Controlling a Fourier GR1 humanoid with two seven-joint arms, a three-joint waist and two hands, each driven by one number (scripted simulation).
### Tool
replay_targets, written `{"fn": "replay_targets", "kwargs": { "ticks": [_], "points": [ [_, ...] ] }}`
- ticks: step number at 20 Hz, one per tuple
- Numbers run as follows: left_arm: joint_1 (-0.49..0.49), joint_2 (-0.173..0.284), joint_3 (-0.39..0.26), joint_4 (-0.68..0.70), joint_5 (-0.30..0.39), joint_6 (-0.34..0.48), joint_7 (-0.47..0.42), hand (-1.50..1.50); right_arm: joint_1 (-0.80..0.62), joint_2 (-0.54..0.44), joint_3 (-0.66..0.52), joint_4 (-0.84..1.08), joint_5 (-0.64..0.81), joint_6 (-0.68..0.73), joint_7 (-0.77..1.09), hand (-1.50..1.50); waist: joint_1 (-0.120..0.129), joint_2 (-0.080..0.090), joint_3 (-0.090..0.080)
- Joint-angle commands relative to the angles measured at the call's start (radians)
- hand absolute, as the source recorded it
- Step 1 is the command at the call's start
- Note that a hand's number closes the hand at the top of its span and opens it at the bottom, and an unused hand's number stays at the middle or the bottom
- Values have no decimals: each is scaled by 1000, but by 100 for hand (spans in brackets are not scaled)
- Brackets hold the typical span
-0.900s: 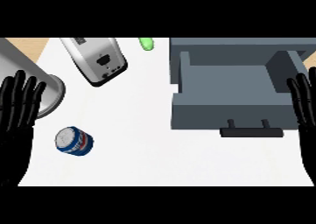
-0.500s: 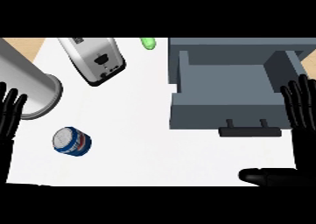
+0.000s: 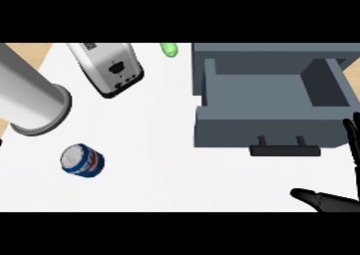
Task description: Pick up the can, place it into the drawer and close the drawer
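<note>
While the can [image 3: 82, 160] is standing on the white counter [image 3: 168, 164], well left of the open grey drawer [image 3: 274, 97], nothing is being held by the right hand [image 3: 355, 144], its fingers being kept straight at the right edge

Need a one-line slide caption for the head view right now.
Can upright on the counter, left of the open drawer; right hand open beside the drawer.
</note>
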Motion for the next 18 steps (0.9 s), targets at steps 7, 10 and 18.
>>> {"fn": "replay_targets", "kwargs": {
  "ticks": [7,10,18],
  "points": [
    [172,-12,173,-116,186,-129,33,-150,164,-22,-116,-119,-136,113,5,-150,1,-1,-1],
    [173,-94,98,-194,118,-71,85,-150,201,-26,-194,-25,-194,180,-106,-150,-2,-1,0],
    [-20,-72,157,-91,236,24,246,-150,224,-38,-234,21,-215,265,-158,-150,-9,1,0]
  ]
}}
